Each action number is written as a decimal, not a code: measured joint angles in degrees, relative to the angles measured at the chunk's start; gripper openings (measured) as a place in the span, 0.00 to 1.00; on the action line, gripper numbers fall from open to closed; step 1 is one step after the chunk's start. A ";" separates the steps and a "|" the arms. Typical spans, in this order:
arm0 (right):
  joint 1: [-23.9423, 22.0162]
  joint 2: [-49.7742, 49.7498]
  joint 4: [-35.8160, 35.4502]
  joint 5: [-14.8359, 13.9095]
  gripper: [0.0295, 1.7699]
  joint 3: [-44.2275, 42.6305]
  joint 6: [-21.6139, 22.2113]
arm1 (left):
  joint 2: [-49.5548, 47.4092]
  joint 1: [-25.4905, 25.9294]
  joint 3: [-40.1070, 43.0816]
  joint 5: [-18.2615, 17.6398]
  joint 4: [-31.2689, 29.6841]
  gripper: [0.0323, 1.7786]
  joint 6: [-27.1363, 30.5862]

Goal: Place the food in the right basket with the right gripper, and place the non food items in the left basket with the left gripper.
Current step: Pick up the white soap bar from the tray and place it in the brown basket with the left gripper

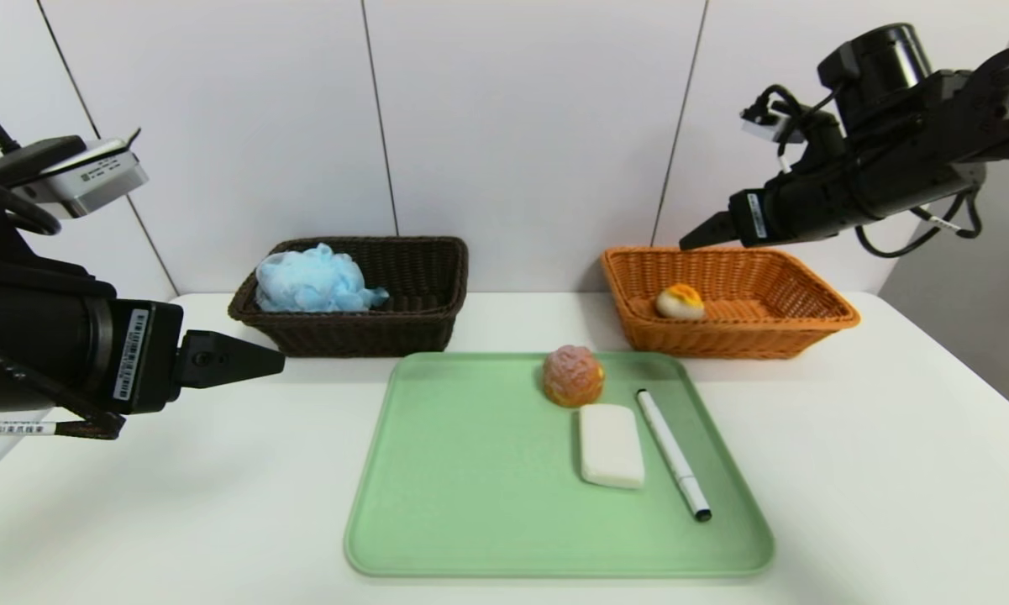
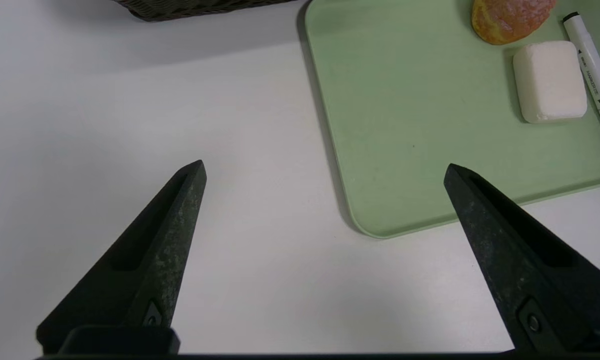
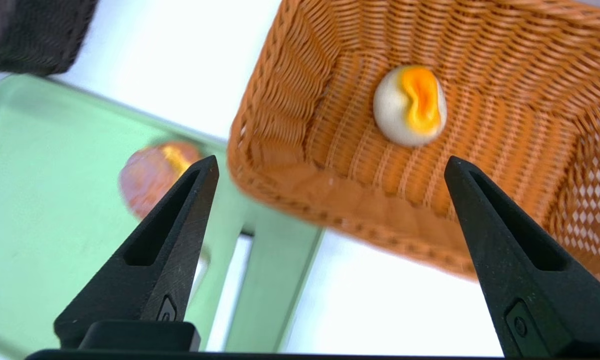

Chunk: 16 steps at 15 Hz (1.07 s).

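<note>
Right gripper (image 3: pixel 329 167) wide open, empty, above the orange-tan woven wicker basket (image 1: pixel 806 290) holding the orange-topped whitish bun (image 1: pixel 680 302). Left gripper (image 2: pixel 324 170) wide open, empty, left of that basket.

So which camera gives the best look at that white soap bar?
The left wrist view: the soap bar lies close and unobstructed on the green tray. The head view shows it whole too, but farther off. In the right wrist view the gripper finger hides it.

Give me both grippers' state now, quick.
Left gripper: open, empty, over the white table.
Right gripper: open, empty, above the orange-tan woven basket.
</note>
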 joint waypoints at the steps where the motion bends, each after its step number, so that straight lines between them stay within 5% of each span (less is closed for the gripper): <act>1: 0.15 -2.39 2.00 0.13 0.90 0.52 0.22 | -0.24 0.00 0.02 -0.02 -0.05 0.95 0.00; 6: 1.00 -17.38 7.06 0.11 0.93 11.58 0.43 | 0.28 -1.08 -0.45 -0.09 -2.69 0.95 0.11; 12: 1.18 -35.80 7.50 -0.17 0.95 31.42 0.33 | 7.63 -7.72 -3.06 0.05 -7.66 0.95 0.00; 16: 0.55 -41.70 7.41 -0.12 0.96 36.74 0.77 | 14.23 -11.25 -5.66 0.05 -10.06 0.95 -1.49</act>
